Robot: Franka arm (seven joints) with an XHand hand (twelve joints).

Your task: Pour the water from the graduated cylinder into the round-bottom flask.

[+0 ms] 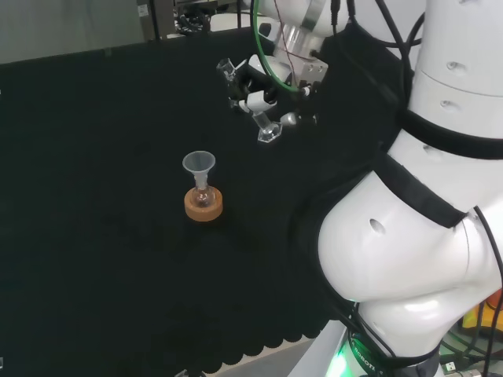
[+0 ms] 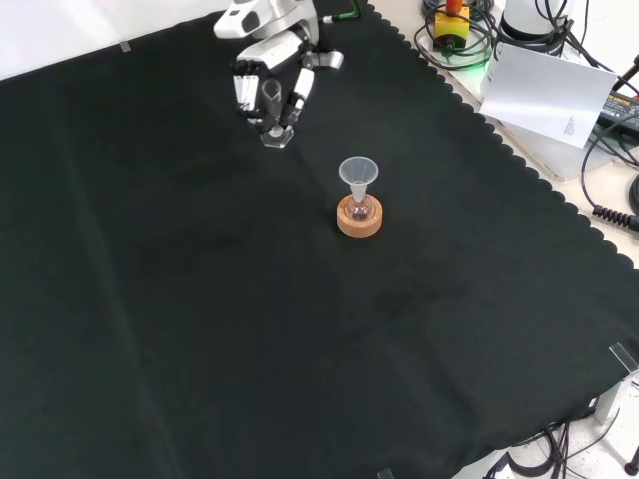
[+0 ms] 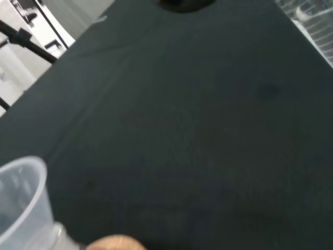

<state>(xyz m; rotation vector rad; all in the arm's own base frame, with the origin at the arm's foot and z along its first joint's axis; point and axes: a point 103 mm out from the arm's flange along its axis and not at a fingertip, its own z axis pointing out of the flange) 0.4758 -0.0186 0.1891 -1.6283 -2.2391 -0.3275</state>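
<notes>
Wide black cloth [image 2: 200, 329] spreads matte beneath me. My hand [image 2: 268, 75], fingers curled round the clear tube-shaped cylinder [image 2: 272, 112], holds it tilted above the cloth. Nearby sits a round cork ring [image 2: 360, 220] cradling the small glass flask [image 2: 360, 208], with a clear cone-shaped funnel [image 2: 358, 172] on top.

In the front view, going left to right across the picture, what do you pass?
The hand curled round the graduated cylinder → funnel in the round-bottom flask on its cork ring → white sheet of paper beyond the cloth's edge.

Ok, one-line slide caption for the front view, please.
Hand curled round the graduated cylinder, held beside the funnel-topped flask on its cork ring.
</notes>
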